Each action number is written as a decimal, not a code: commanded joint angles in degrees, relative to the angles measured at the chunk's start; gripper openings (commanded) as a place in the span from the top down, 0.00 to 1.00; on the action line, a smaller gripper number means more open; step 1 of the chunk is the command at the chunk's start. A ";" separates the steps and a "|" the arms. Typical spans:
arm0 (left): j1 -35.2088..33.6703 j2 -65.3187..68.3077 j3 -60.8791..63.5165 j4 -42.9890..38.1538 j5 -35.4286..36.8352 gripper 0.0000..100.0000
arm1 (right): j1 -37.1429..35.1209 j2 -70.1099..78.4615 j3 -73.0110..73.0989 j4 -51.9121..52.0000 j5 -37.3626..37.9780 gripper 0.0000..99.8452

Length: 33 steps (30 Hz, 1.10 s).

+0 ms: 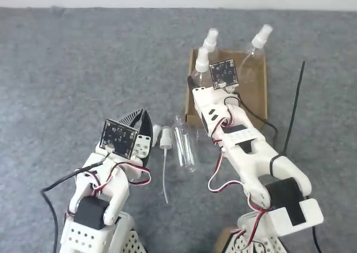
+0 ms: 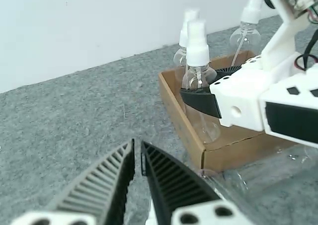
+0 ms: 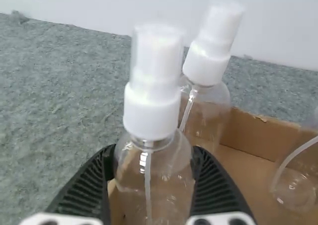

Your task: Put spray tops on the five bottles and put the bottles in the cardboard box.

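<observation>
Gripping clear bottle w/ white spray top fitted, right pincer is closed on its body; bottle upright at corner of cardboard box nearest left arm. Box holds 2 more capped bottles, upright. Uncapped bottle lies on desk, loose spray top beside. Left pincer all but closed, empty.

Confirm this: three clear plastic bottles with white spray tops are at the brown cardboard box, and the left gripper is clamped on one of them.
Wrong gripper. The right wrist view shows the right gripper clamped on one clear plastic bottle with a white spray top at the brown cardboard box; the left gripper is shut on nothing. The rest is right.
</observation>
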 commanded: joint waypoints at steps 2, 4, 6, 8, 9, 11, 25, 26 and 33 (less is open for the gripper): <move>0.09 -0.70 -0.40 -1.58 0.18 0.99 | 0.66 -0.31 -0.26 -2.68 -0.79 0.99; 0.09 -0.70 -0.40 -1.58 0.18 0.99 | 0.66 -0.31 1.23 -5.85 -0.79 0.99; 0.09 -0.70 -0.40 -1.58 0.18 0.99 | 0.48 -0.31 2.64 -8.22 -0.79 0.99; 0.09 -0.70 -0.31 -1.58 0.18 0.99 | 0.40 -0.31 3.08 -8.31 -0.70 0.99; 0.09 -0.70 -0.31 -1.58 0.18 0.99 | 0.57 -0.31 3.16 -8.40 -0.70 0.99; 0.09 -0.70 -0.31 -1.58 0.18 0.99 | 0.66 -0.31 3.25 -8.40 -0.70 0.99; 0.09 -0.62 -0.31 -1.49 0.18 0.99 | 0.48 -0.31 3.52 -8.31 -0.44 0.98; 0.09 -0.62 -0.31 -1.49 0.18 0.99 | 0.48 -0.31 3.60 -8.31 -0.35 0.96; 0.09 -0.53 -0.31 -1.49 0.18 0.99 | 0.31 -0.31 4.40 -8.31 -0.26 0.85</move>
